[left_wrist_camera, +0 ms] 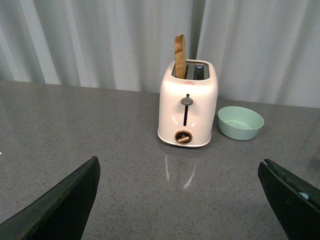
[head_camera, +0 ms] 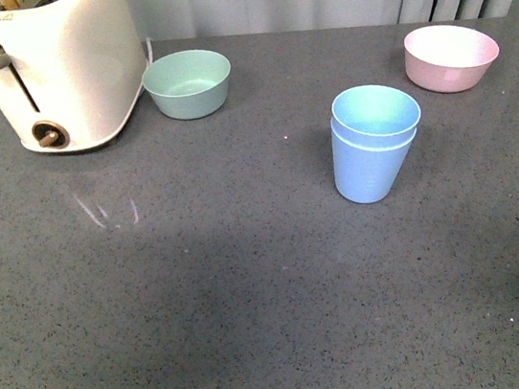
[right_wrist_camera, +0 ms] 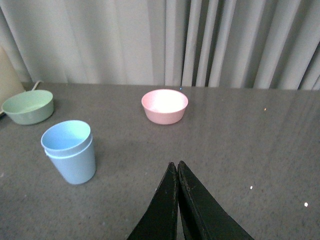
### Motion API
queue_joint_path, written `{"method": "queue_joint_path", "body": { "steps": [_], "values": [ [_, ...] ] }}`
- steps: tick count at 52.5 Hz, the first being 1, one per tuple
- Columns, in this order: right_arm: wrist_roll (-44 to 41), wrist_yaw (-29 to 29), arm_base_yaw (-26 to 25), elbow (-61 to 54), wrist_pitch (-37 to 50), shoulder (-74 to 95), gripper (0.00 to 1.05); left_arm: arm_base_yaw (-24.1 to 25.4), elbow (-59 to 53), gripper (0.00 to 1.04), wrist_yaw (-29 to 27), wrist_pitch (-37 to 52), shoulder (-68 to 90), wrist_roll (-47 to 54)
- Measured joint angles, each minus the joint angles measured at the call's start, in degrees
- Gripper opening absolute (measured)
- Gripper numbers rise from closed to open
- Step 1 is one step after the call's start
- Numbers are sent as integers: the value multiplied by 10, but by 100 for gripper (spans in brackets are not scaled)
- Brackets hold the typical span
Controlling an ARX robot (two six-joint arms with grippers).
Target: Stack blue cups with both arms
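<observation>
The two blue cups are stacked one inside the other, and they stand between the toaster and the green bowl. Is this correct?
Not quite. The blue cups are stacked, but they stand between the green bowl and the pink bowl, nearer the pink one. The green bowl sits right beside the toaster. The front view shows this.

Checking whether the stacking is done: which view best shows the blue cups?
The front view: the blue cups sit close and central, one nested in the other, upright on the table. The right wrist view shows them about as large, but off to one side. The left wrist view misses them.
</observation>
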Motion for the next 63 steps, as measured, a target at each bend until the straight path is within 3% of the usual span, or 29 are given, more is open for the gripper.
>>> {"method": "queue_joint_path", "body": {
  "steps": [19,50,63],
  "values": [
    [0,2,0,0,-29,-45,2,0,0,96,0,0,0,0],
    [1,2,0,0,-29,-45,97,0,0,96,0,0,0,0],
    [1,2,0,0,-29,-45,96,0,0,96,0,0,0,0]
  ]
}}
